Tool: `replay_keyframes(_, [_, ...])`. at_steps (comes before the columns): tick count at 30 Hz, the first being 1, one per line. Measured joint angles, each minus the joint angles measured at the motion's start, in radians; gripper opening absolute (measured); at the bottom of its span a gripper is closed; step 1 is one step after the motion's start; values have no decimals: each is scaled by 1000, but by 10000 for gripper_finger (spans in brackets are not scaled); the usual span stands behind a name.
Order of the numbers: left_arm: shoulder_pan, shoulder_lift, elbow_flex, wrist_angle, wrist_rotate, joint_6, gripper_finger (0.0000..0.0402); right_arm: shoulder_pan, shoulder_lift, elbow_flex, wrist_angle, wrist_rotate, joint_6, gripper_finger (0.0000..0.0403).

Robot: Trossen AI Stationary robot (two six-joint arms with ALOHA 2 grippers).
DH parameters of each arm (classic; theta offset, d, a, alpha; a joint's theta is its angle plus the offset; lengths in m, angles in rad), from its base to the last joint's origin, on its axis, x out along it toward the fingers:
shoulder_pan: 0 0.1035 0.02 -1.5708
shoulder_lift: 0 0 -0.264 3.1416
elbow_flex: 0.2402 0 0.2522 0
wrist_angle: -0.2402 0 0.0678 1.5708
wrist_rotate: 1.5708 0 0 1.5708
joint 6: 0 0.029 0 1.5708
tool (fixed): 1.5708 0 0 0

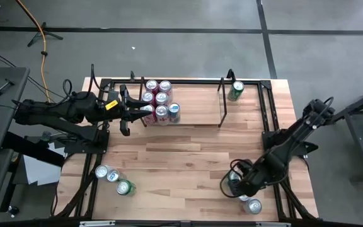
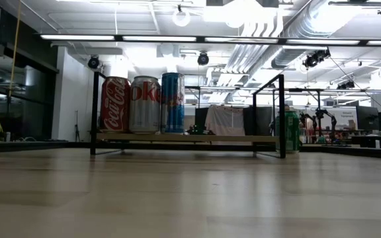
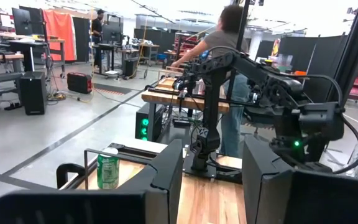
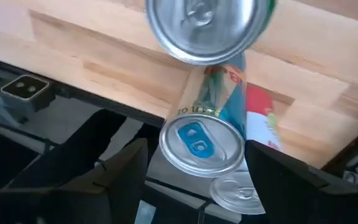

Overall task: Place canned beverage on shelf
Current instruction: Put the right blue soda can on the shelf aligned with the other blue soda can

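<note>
Black wire rods frame the shelf (image 1: 188,101) at the far side of the table (image 1: 188,157), and on its wood base a cluster of cans (image 1: 159,101) stands packed at the left end, while one green can (image 1: 236,90) stands alone just outside its right end. From table height only three of the cluster show clearly: a red cola can (image 2: 115,104), a silver one (image 2: 144,104) and a slim blue one (image 2: 172,103); the others are hidden behind them. The left gripper (image 1: 126,112) hangs beside the shelf's left end, fingers slightly parted with nothing between them. Near the right front corner, the right gripper (image 4: 194,163) has its fingers spread around a slim blue-topped can (image 4: 202,146) that stands among other cans; I cannot tell whether the pads touch it. Three more cans (image 1: 113,178) sit at the near left. A person (image 3: 225,37) stands at a bench beyond the table.
</note>
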Motion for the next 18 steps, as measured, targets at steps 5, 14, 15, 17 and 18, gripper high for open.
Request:
replay_keyframes(5, [0,0,0,0,0,0,76,-4,42,1,7,-46,-25,255])
replay_keyframes(14, [0,0,0,0,1,0,76,-4,80,3,13,-59,-33,255])
replay_keyframes(15, [0,0,0,0,0,0,76,-4,83,3,9,-59,-32,255])
replay_keyframes(17, [0,0,0,0,0,0,76,-4,87,4,4,-60,-33,255])
replay_keyframes(18, [0,0,0,0,0,0,76,-4,87,4,-1,-59,-33,255])
